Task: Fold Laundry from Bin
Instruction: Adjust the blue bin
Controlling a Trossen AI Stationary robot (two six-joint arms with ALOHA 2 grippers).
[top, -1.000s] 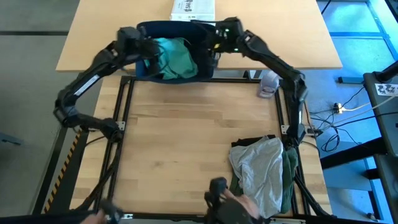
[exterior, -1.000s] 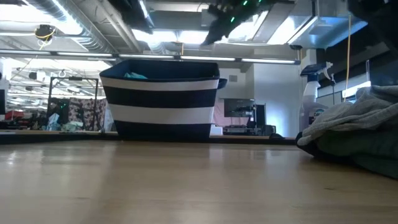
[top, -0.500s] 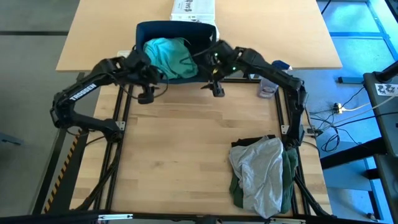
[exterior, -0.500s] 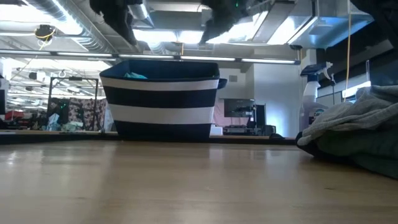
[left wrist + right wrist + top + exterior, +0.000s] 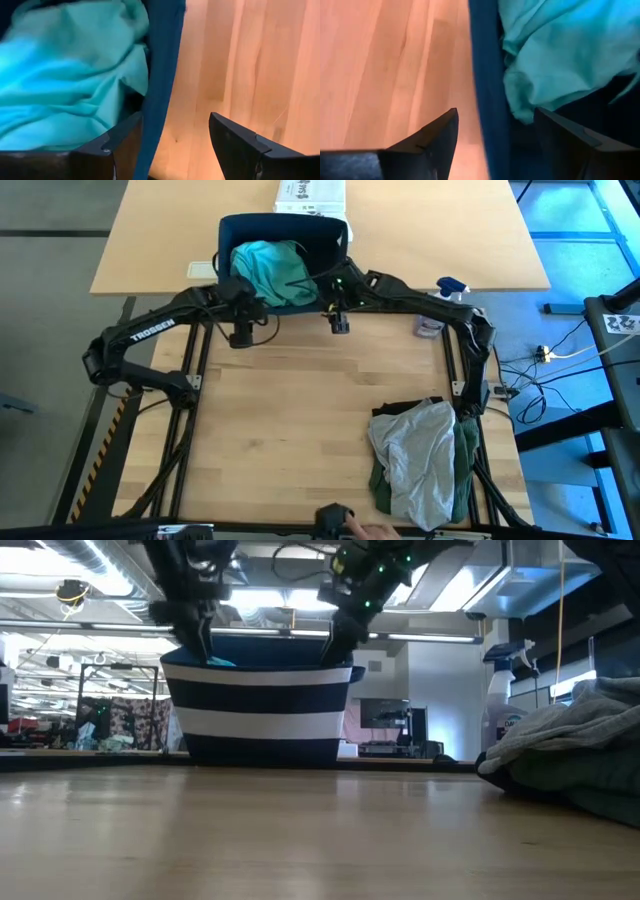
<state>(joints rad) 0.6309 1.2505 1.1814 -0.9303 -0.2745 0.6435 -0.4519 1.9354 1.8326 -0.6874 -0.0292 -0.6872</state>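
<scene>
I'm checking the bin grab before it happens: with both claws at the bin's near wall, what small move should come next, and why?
Probably lower both claws slightly and close them on the bin wall. The left claw and right claw are each open and straddle the navy rim, one finger inside by the teal garment, one outside over the table. Nothing is gripped yet.
</scene>
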